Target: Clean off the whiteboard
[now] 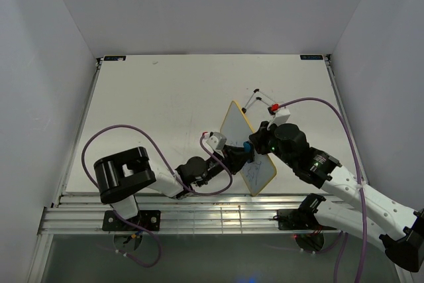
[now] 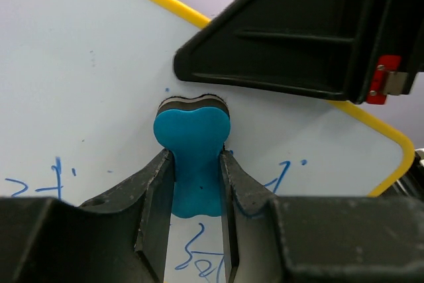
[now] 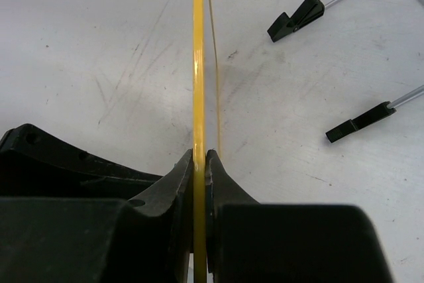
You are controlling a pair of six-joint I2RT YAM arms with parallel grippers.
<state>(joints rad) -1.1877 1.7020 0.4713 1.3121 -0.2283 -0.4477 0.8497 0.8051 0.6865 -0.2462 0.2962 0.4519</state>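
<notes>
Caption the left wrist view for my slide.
Left gripper clamps the blue eraser against the whiteboard, with blue scribbles left to wipe.

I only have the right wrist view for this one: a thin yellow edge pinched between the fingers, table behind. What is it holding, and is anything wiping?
Observer: The top camera shows the right claw gripping the whiteboard by its frame, the board up on edge between the two arms.
Operator: And the left arm?
Observer: In the left wrist view, the left claw is shut on a blue eraser, whose felt end sits against the board's face.
Operator: Any ink left?
Observer: Yes, blue scribbles show on the face below and beside the eraser.
</notes>
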